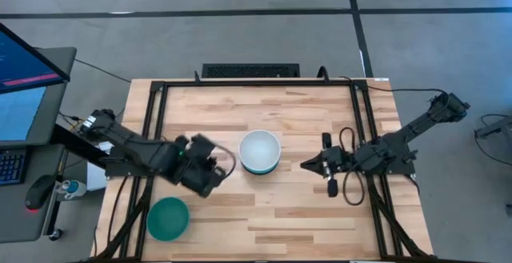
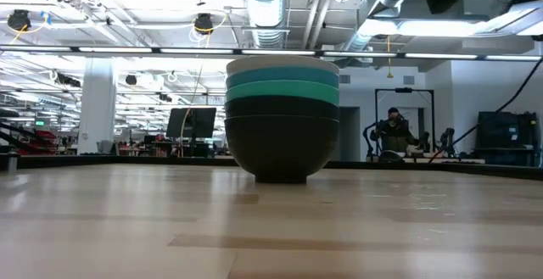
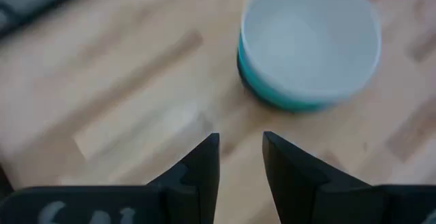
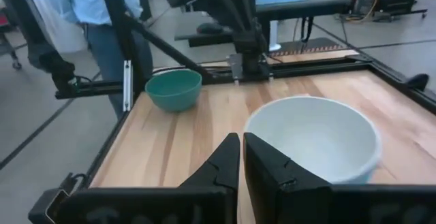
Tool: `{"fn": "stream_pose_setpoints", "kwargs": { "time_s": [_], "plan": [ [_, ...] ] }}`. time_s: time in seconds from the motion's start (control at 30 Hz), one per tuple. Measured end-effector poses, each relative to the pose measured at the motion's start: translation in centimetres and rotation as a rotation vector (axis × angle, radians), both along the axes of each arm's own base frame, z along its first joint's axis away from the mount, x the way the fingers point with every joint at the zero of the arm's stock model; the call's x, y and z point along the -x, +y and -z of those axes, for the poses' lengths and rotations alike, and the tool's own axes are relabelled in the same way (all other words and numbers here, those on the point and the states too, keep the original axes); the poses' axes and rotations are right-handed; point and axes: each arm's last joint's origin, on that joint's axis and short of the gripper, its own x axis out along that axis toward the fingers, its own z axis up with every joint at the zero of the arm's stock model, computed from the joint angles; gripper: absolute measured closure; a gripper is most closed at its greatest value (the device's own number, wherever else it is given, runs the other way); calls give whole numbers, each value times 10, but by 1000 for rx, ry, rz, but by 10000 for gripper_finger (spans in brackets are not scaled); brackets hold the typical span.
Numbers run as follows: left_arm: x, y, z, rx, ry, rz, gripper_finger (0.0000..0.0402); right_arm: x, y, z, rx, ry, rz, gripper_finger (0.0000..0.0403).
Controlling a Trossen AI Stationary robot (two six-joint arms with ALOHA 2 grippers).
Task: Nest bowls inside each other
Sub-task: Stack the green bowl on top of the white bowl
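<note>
A stack of nested bowls (image 1: 260,152) stands on its base at the table's middle, with the white bowl on top. In the low view the stack (image 2: 282,118) shows white, then blue, then teal-green, then black bowls underneath. A single teal-green bowl (image 1: 168,219) (image 4: 174,90) sits upright near the table's near-left corner. My left gripper (image 1: 222,164) (image 3: 241,149) hovers just left of the stack, open by a narrow gap and holding nothing. My right gripper (image 1: 305,165) (image 4: 242,149) is just right of the stack, shut and empty.
Black frame rails (image 1: 152,127) run along the table's left and right sides. Cable loops (image 1: 350,185) lie by the right arm. A monitor (image 1: 24,71) stands left of the table. A person (image 4: 102,20) stands beyond the table's near-left corner. Bare wood lies along the near and far sides.
</note>
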Motion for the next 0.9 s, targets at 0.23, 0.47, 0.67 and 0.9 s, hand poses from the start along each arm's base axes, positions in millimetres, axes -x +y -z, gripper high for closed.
{"fn": "stream_pose_setpoints", "kwargs": {
  "time_s": [0.23,0.47,0.67,0.9],
  "plan": [
    [37,-26,34,128,-78,12,298,-35,22,-15,26,-10,-30,359],
    [88,-36,55,167,-201,-55,298,-65,42,-26,62,-57,-148,359],
    [122,-37,68,343,-117,-89,298,-77,49,-15,72,-8,-148,359],
    [137,-41,69,477,64,-34,298,-81,50,-9,44,18,-147,359]
  ]
}}
